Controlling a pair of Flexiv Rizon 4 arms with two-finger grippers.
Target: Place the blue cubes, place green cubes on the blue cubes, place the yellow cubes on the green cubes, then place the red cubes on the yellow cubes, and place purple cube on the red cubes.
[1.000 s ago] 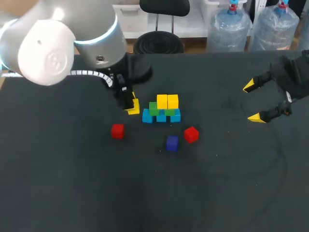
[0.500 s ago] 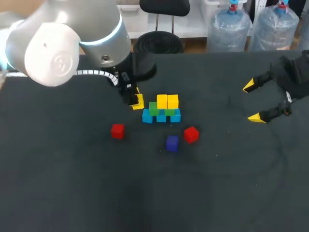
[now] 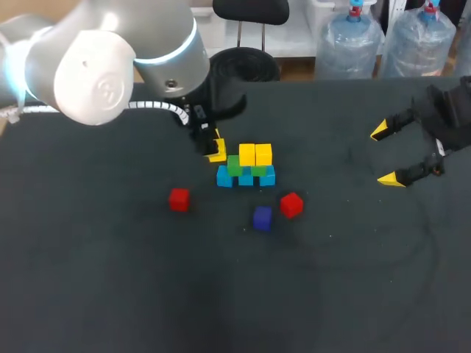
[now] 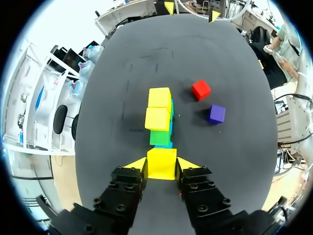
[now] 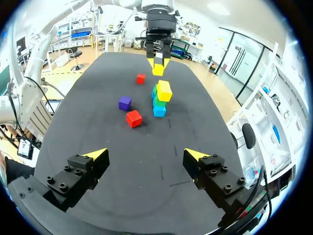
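While in left hand (image 4: 163, 164), yellow cube (image 4: 161, 160) level.

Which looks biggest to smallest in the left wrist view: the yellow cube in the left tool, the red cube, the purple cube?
1. yellow cube in the left tool: largest, but nearest the camera.
2. red cube and purple cube: look about alike; not ranked.
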